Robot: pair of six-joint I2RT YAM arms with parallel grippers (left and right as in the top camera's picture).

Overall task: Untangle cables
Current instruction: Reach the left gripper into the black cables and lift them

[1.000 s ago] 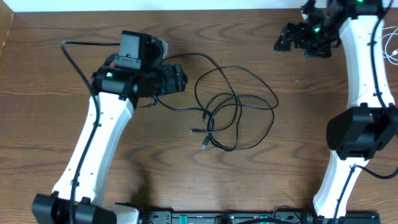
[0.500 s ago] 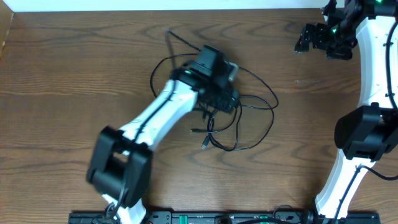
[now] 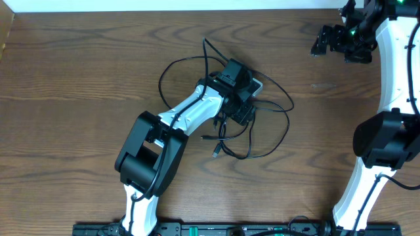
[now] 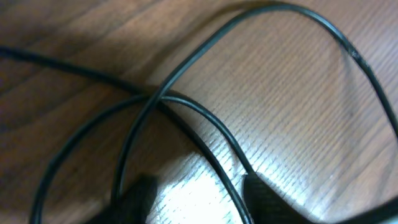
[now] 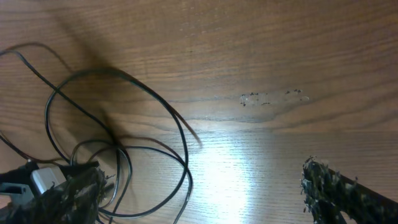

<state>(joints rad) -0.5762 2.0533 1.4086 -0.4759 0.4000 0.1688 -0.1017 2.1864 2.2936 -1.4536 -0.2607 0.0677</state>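
The thin black cables (image 3: pixel 287 124) lie in a loose tangle on the wooden table (image 3: pixel 79 65), with small plug ends (image 3: pixel 215 152) toward the front. My left gripper (image 3: pixel 243 113) is down on the middle of the tangle. In the left wrist view two strands cross (image 4: pixel 152 96), and one strand (image 4: pixel 227 186) runs between my fingers (image 4: pixel 267 199). The left gripper (image 4: pixel 199 190) still shows a gap wider than that strand. My right gripper (image 3: pixel 325 42) hovers open at the back right, well away from the cables (image 5: pixel 118 112), with nothing between its fingers (image 5: pixel 336 193).
The left arm's own thicker black wire (image 3: pixel 164 78) loops over the table behind the tangle. A black rail (image 3: pixel 230 229) runs along the front edge. The table's back edge (image 3: pixel 197 11) meets a white wall. A scuff mark (image 5: pixel 273 98) shows on the wood below the right gripper.
My left arm has swung from the left of the table onto the middle of the cable tangle, and its jaws have narrowed. The right arm shifted slightly to the right, then stayed.
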